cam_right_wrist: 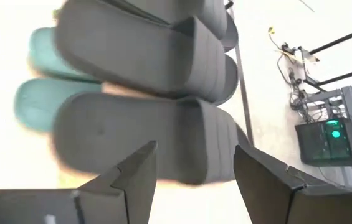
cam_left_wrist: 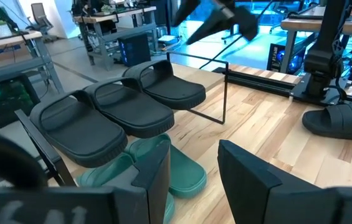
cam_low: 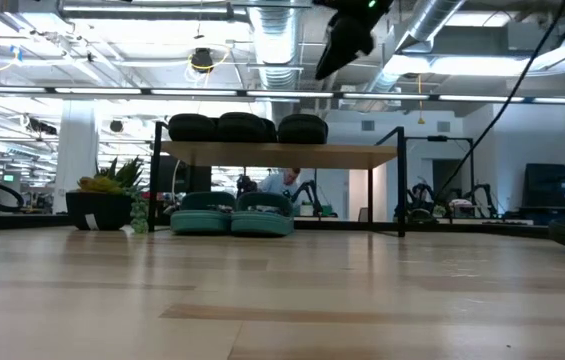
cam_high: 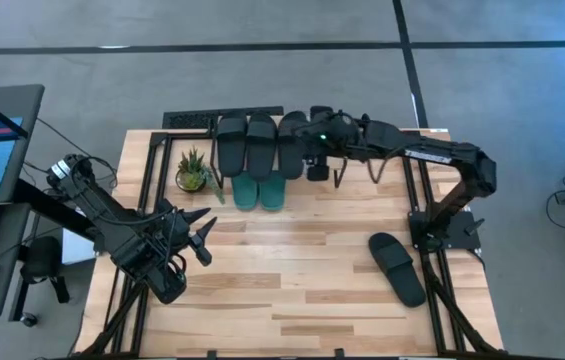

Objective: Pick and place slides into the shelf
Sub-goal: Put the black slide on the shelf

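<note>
On shelf (cam_high: 262, 122): three black rubber slides (cam_high: 261, 142), wide-strapped.

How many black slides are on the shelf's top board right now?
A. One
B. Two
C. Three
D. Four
C. Three black slides lie side by side on the shelf, two teal slides sit under it, and a fourth black slide lies on the table near the right arm's base; the open right gripper hovers over the shelf.
</note>
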Motion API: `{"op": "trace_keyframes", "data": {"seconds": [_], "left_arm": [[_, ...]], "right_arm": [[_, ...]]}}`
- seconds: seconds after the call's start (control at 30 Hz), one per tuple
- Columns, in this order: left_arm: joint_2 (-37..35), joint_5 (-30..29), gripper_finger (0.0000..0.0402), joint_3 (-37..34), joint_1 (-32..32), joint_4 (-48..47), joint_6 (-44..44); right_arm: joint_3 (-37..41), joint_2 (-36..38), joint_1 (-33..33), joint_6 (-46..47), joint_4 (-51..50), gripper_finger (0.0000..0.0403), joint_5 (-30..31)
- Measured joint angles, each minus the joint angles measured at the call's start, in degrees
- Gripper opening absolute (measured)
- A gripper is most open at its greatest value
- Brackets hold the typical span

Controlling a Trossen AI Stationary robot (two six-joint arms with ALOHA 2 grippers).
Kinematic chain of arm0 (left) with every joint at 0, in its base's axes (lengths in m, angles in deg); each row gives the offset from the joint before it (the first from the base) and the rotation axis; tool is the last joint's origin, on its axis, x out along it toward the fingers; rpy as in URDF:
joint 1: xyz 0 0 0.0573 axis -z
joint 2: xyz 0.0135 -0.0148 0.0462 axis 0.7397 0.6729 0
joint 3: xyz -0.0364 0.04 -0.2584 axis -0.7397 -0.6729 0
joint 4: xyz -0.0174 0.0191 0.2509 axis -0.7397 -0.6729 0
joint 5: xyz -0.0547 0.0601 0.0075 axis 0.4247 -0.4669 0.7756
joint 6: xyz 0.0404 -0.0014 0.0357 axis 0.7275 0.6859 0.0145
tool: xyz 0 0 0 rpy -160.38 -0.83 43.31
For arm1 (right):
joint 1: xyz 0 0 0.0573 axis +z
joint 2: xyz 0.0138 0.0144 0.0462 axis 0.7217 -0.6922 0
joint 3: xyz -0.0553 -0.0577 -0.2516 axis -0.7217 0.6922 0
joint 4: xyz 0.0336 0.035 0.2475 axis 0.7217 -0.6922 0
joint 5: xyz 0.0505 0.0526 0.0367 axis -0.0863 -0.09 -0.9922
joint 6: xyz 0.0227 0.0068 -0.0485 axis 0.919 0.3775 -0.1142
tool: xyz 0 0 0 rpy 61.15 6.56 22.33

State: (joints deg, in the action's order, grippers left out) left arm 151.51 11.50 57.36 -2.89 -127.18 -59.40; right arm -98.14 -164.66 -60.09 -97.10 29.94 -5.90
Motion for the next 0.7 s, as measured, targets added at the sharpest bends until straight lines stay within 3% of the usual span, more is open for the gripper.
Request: {"op": "trace_keyframes", "data": {"seconds": [0.3,0.7], "left_arm": [[0.02,-0.48,0.0125,0.00,0.02,-0.02,0.94],[0.02,-1.64,0.0125,0.00,-1.42,-0.04,1.73]], "right_arm": [[0.00,7.03,5.62,5.04,-15.17,0.0189,-0.11],[0.02,13.86,17.83,20.13,-25.85,0.0184,-6.61]]}}
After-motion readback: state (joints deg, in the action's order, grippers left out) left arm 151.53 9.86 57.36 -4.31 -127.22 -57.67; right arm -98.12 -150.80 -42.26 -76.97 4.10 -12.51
